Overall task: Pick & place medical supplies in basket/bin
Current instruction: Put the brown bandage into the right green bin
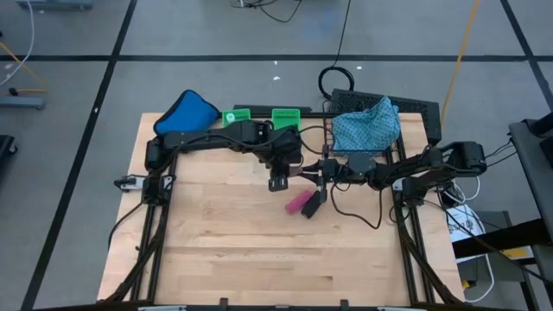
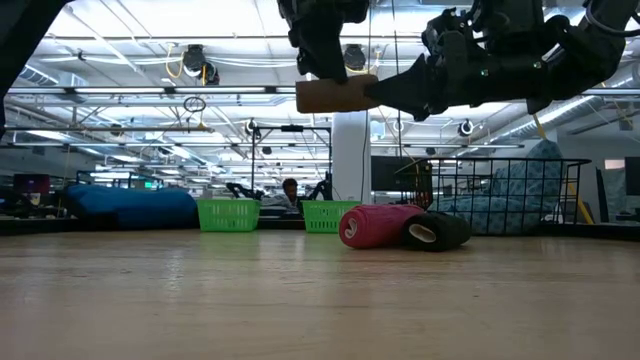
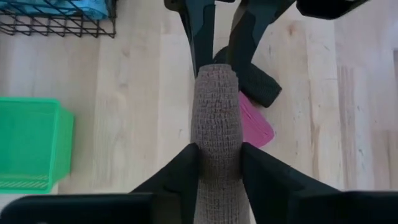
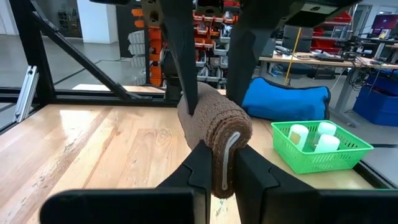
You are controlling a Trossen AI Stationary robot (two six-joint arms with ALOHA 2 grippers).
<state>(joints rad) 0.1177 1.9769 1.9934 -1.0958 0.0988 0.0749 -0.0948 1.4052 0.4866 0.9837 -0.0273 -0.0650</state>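
High view: both arms meet over the middle of the table, the left gripper and right gripper close together above the pink roll and black roll, which lie touching on the wood; the wire basket at the far right holds the patterned cloth, and two green bins sit at the far edge beside a blue pouch. Low view: the brown roll hangs in the air well above the table, gripped from both ends. Left wrist view: the left fingers pinch one end of the brown roll while the other gripper's fingers clamp the opposite end. Right wrist view: the right fingers are narrow, closed on the roll's end; a green bin beyond holds white bottles. This looks like a handover; next, I judge, one gripper must let go so the other can carry the roll to a green bin.
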